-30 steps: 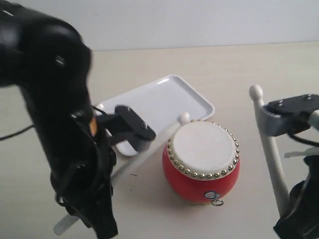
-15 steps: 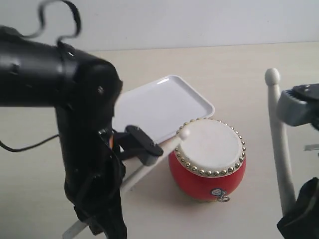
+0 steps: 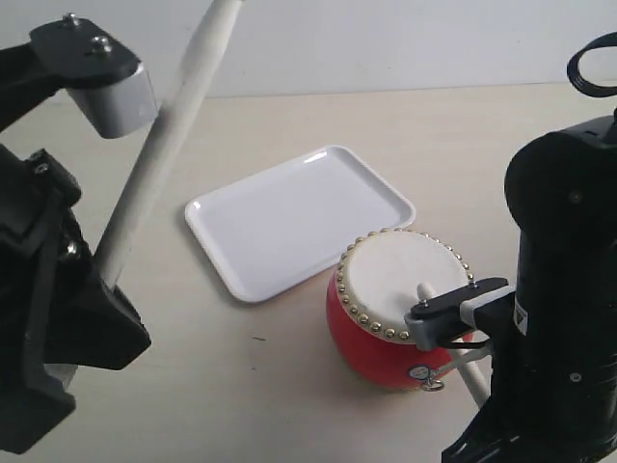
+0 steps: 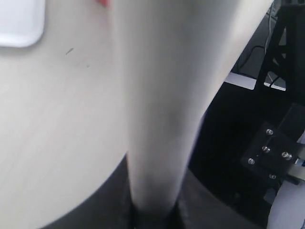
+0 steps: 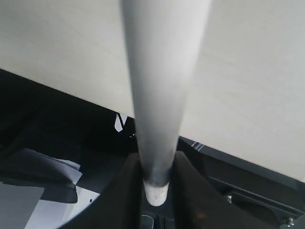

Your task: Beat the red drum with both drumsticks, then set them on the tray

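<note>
The red drum [image 3: 386, 342] stands upright on the table in front of the white tray [image 3: 289, 217]. On the left, my left gripper [image 3: 101, 278] is shut on a pale drumstick [image 3: 164, 135] that is raised steeply, its tip above the picture's top edge. The left wrist view shows that stick [image 4: 162, 105] running out of the shut gripper [image 4: 155, 214], with a tray corner [image 4: 19, 24] beyond. On the right, my right gripper [image 3: 474, 381] is shut on the other drumstick [image 3: 424, 292], whose knob rests on the drum's cream skin. In the right wrist view the stick [image 5: 164, 71] sits between the jaws of the gripper [image 5: 157, 188].
The pale table [image 3: 289, 386] stretches round the drum and tray. Both black arms fill the lower corners of the exterior view, the right one [image 3: 559, 289] close beside the drum. A small dark mark [image 3: 258, 339] lies on the table left of the drum.
My left arm has swung its stick up off the drum to a high raised position. My right arm has come down, bringing its stick from upright onto the drum skin.
</note>
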You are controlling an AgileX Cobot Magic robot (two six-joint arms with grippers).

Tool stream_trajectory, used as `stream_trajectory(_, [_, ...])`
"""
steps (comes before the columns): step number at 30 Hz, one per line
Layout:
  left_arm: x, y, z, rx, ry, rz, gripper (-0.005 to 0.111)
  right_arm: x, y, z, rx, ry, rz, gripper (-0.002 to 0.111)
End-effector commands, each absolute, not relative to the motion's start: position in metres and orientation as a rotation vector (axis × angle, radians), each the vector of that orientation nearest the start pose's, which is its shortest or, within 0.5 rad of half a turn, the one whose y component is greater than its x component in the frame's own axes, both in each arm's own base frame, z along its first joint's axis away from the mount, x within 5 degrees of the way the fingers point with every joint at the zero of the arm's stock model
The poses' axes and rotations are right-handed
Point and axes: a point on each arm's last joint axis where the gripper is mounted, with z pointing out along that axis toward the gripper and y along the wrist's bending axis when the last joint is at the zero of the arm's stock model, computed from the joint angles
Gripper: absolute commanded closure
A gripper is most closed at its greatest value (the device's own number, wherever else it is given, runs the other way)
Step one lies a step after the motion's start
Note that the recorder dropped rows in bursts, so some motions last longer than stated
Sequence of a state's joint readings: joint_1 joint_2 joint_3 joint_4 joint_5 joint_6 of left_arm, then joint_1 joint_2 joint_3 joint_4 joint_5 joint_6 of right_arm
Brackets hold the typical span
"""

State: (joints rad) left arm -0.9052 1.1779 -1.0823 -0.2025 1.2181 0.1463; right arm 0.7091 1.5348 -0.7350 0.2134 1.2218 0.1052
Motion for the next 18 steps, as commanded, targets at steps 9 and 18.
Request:
stream_trajectory(9, [0.136, -0.197, 0.300, 1.459, 2.631, -0.335, 0.107, 0.132, 0.130, 0.204, -0.853, 3.281, 0.060, 0.108])
stream_trajectory(18, [0.135, -0.199, 0.298, 1.462, 2.646, -0.360, 0.107, 0.141, 0.133, 0.179, -0.974, 3.353, -0.077, 0.108])
